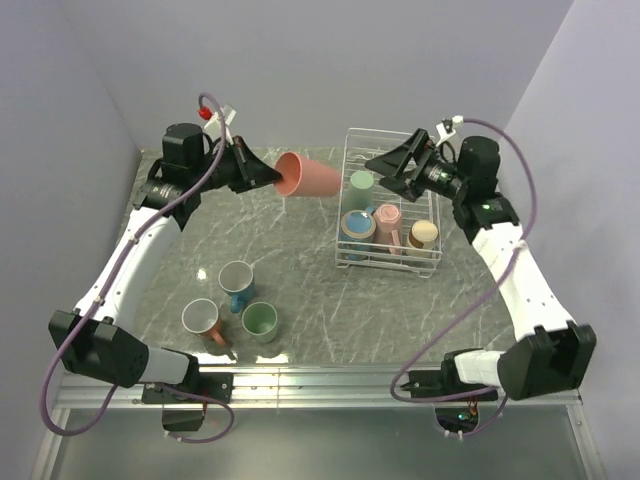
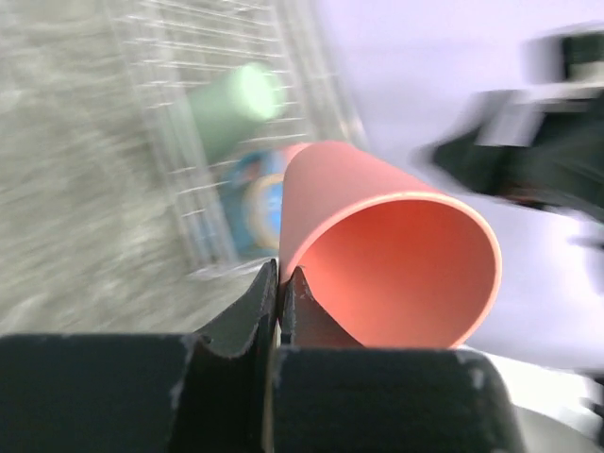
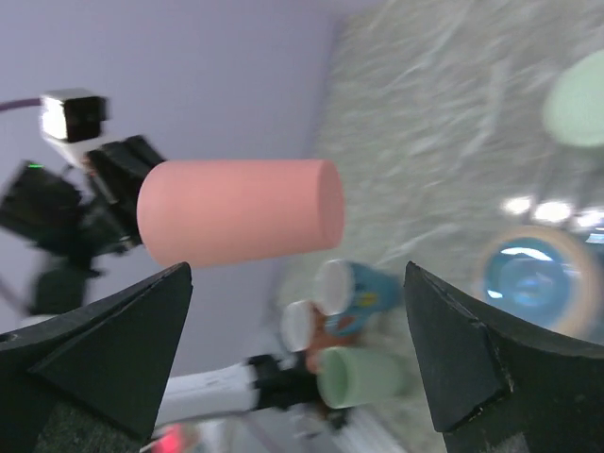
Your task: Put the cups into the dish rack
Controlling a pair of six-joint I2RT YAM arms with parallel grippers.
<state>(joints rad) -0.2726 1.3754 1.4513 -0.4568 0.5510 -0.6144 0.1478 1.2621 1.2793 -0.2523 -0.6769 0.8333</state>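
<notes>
My left gripper [image 1: 272, 180] is shut on the rim of a salmon cup [image 1: 312, 176], which it holds on its side in the air just left of the dish rack [image 1: 385, 131]. In the left wrist view one finger is inside the salmon cup [image 2: 387, 255] and one outside, at the left gripper [image 2: 280, 283]. The rack holds a green cup [image 1: 361, 185], a blue cup [image 1: 357, 226], a pink cup [image 1: 387, 220] and an orange cup [image 1: 423, 235]. My right gripper [image 1: 383, 172] hangs open and empty over the rack's far end, facing the salmon cup [image 3: 241, 225].
Three cups stand on the marble table near the front left: a blue one [image 1: 237, 280], an orange-brown one [image 1: 203, 320] and a green one [image 1: 260, 320]. Walls close in the table at the left, the back and the right.
</notes>
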